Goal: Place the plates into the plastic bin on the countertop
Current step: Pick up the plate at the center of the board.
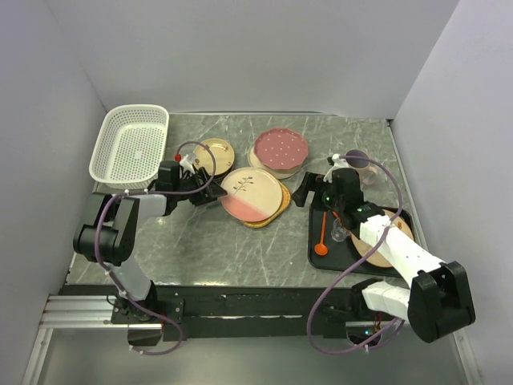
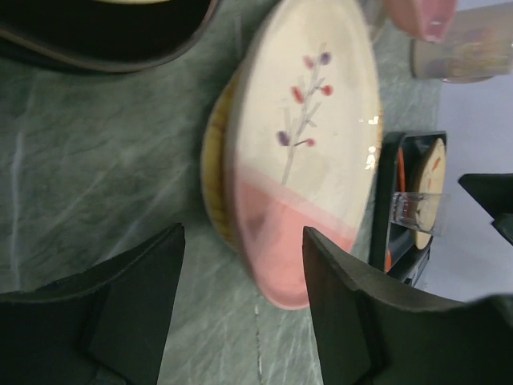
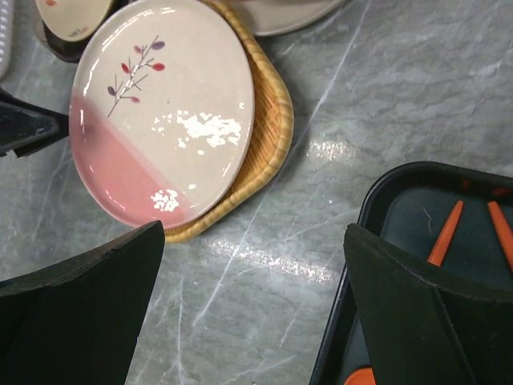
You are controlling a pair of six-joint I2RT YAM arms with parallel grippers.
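Observation:
The pink-and-cream sprig plate [image 1: 251, 195] lies on the orange-brown squarish woven plate [image 1: 279, 211] at mid-counter. My left gripper [image 1: 210, 195] is open and empty, low at the sprig plate's left rim; in the left wrist view the plate [image 2: 304, 136] lies just ahead of the open gripper [image 2: 240, 281]. My right gripper [image 1: 305, 192] is open and empty, hovering between that plate [image 3: 160, 104] and the black tray [image 3: 377, 208]. The pink polka-dot plate [image 1: 280, 147] and the small tan dark-rimmed plate [image 1: 213, 155] lie further back. The white lattice bin [image 1: 128, 144] stands empty at the back left.
The black tray [image 1: 337, 258] at the right holds orange utensils [image 1: 321, 239], a clear glass [image 1: 340, 233] and a tan plate [image 1: 385, 245] partly under my right arm. A purplish cup [image 1: 358, 160] stands behind the tray. Grey walls close in the marble countertop [image 1: 240, 249].

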